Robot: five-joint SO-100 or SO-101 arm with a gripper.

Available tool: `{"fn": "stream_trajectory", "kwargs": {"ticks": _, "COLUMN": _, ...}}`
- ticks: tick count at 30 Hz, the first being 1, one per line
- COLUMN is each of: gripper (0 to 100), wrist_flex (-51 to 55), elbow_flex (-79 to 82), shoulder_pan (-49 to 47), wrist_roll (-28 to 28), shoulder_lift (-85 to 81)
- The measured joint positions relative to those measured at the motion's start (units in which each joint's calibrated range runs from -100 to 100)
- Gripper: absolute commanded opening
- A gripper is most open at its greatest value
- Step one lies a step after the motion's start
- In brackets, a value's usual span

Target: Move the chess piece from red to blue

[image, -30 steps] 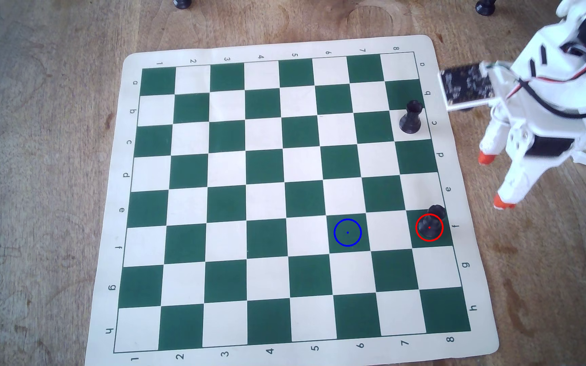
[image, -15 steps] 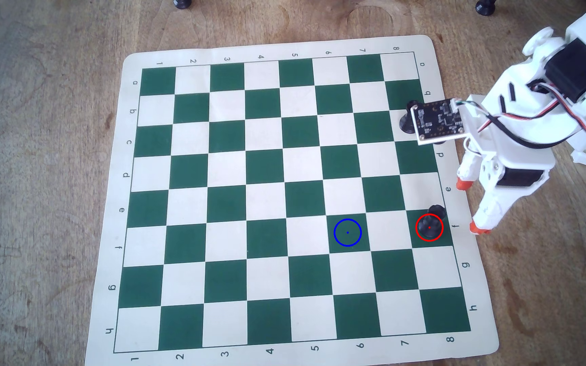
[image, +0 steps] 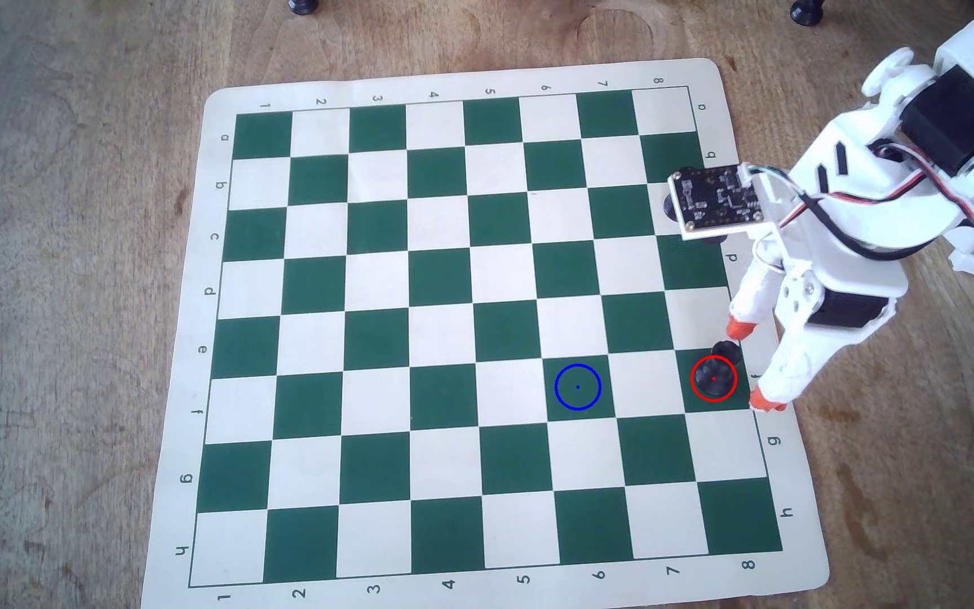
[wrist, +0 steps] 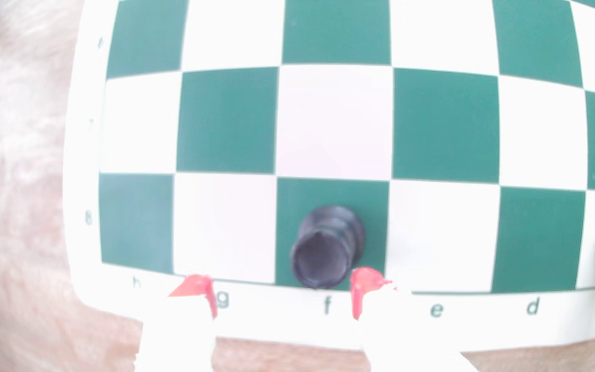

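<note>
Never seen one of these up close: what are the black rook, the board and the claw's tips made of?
Rook: likely matte black plastic, dull and moulded. Board: seemingly a flexible printed mat, thin with rounded corners. Claw: white hard plastic; its orange tips could be rubber or paint.

arm (image: pixel 859 193): white plastic | fingertips (image: pixel 737 328): orange | servos: black | cables: red-black-white

Overhead view: looks steeply down, far enough to hold the whole chessboard (image: pixel 473 328) on the tabletop (image: pixel 63 234).
Wrist view: close, low, facing steeply down on the board.
Shared: the board's 8-file edge.
</note>
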Motion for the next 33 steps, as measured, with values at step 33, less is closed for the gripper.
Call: {"fn": "stream_trajectory", "kwargs": {"ticks": 33, "gripper": 16, "wrist_flex": -4.78, "elbow_flex": 0.0, "shoulder_pan": 1.99, "wrist_roll": 0.83, "shoulder_lift": 5.45}}
